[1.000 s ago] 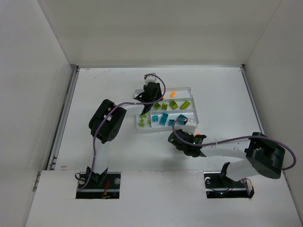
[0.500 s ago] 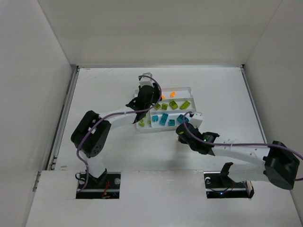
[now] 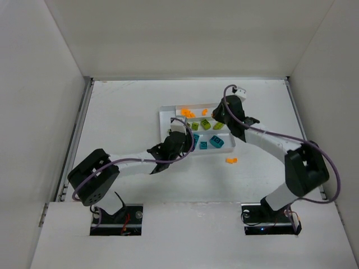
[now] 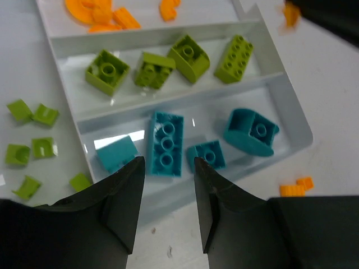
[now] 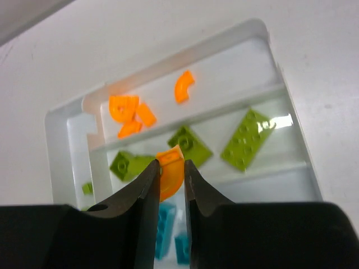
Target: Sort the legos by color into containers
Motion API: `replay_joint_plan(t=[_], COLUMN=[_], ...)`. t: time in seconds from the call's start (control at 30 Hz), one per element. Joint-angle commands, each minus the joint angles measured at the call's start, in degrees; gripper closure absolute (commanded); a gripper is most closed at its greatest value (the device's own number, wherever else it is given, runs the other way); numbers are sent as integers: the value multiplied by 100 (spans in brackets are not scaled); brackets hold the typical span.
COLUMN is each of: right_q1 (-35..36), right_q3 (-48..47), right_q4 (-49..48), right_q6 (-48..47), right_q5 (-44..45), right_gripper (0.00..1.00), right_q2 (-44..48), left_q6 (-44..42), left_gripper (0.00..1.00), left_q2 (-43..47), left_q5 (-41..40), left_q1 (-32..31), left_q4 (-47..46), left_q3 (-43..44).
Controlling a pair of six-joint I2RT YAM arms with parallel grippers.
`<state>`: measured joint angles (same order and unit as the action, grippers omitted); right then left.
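The white tray (image 3: 162, 114) holds orange bricks (image 3: 187, 113) in its far section, lime bricks (image 3: 216, 125) in the middle one and teal bricks (image 3: 216, 143) in the near one. My right gripper (image 3: 220, 114) hangs above the tray. In the right wrist view it (image 5: 171, 163) is shut on a curved orange brick (image 5: 170, 174), over the lime bricks (image 5: 247, 137). My left gripper (image 3: 178, 143) is at the tray's near edge. In the left wrist view it (image 4: 168, 165) is open and empty, just short of a long teal brick (image 4: 166, 140).
A small orange brick (image 3: 231, 161) lies loose on the table in front of the tray's right end; it also shows in the left wrist view (image 4: 296, 186). Several small lime pieces (image 4: 28, 145) lie in the narrow left section. Walls enclose the table.
My right gripper has moved from the table in front of the tray to above its far part. My left gripper has pulled back from the tray's far left to its near edge.
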<state>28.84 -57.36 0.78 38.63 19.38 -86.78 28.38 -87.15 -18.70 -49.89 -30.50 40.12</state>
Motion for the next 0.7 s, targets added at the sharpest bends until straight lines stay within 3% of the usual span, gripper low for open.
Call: replay_joint_plan(t=[0.0,0.3,0.47,0.67], right_q1=[-313,-779,-770,-770], right_q3=[-783,-2314,-2323,-2025], right_q4=[-482,80,124,81], right_q6=[-295,-497,-479,-418], right_q5=[-382,-391,-365,-408], right_gripper=[82,81,66,65], right_q2=[-803,-2290,-2299,-2168], left_q6=[44,27,80,97], left_gripper=[63,62,61,60], left_q2=[217,-495,-820,-1180], left_q5=[15,121,393,507], left_q1=[-454,-1238,-1335,-1589], left_q4=[-307,-694,-659,-650], left_q3=[-180,110,303,584])
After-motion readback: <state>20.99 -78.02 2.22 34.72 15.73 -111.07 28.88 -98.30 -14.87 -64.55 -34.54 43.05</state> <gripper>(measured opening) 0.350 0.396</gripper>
